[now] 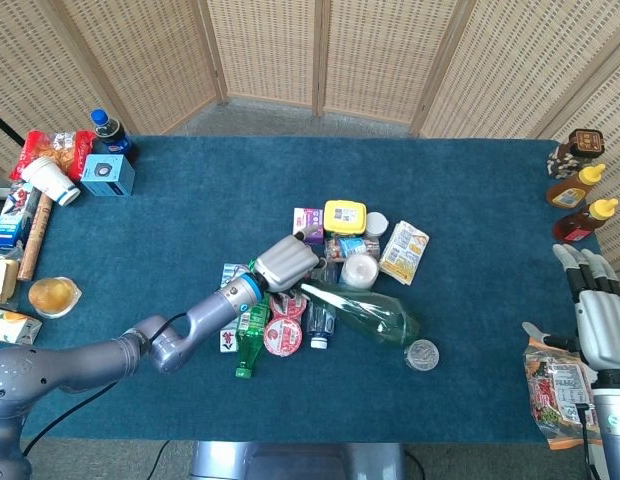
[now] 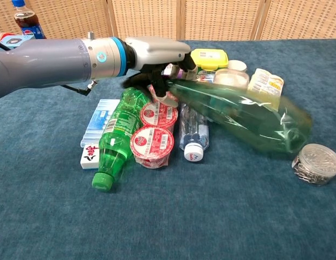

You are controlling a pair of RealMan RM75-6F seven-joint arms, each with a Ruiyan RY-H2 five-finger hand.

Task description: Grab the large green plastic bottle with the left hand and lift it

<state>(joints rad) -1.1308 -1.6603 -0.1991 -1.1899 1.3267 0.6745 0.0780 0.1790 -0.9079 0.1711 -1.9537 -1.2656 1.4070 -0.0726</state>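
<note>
The large green plastic bottle hangs in my left hand, gripped at its neck end. Its long axis runs from my hand at the left out to the right and nearer, base just beside the small round tin. To its left on the blue surface lie a smaller green bottle and sealed cups. My right hand rests released at the far right edge, fingers apart.

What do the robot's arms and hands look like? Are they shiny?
The left arm is smooth grey metal with a bright blue ring at the wrist. Its left hand is silvery grey. The right hand matches, silver with darker finger bases. A thin black cable trails beside the left arm.
</note>
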